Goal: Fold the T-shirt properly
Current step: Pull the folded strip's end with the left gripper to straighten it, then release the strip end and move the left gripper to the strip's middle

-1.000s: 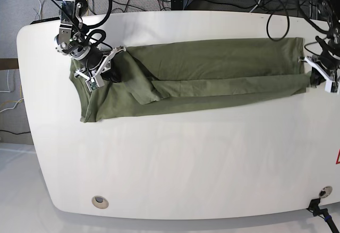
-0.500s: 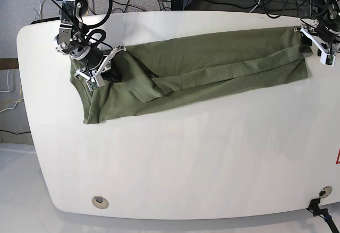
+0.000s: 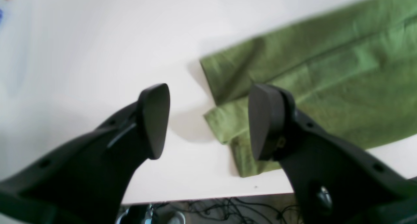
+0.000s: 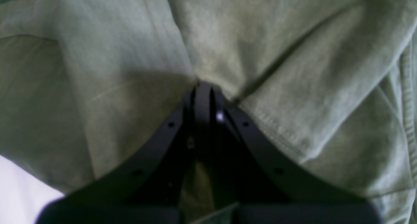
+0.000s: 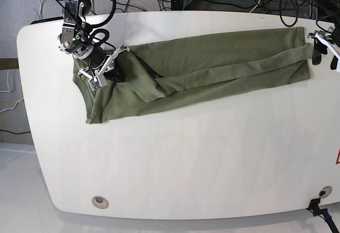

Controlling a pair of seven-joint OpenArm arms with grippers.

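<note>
The right gripper (image 4: 202, 87) was clenched on a pinch of the olive-green short-sleeved cotton T-shirt (image 5: 212, 66), its black fingers (image 4: 176, 119) pressed together with cloth bunched around the tips. In the base view that gripper (image 5: 109, 66) sat at the shirt's left end, near the far left corner of the white rounded table (image 5: 175, 158). The left gripper (image 3: 208, 119) was released, its two black pads (image 3: 156, 119) spread apart and holding nothing, poised above the table just beside the shirt's layered corner (image 3: 234, 146). The T-shirt lay folded lengthwise into a long band across the far side of the table, slanting slightly.
</note>
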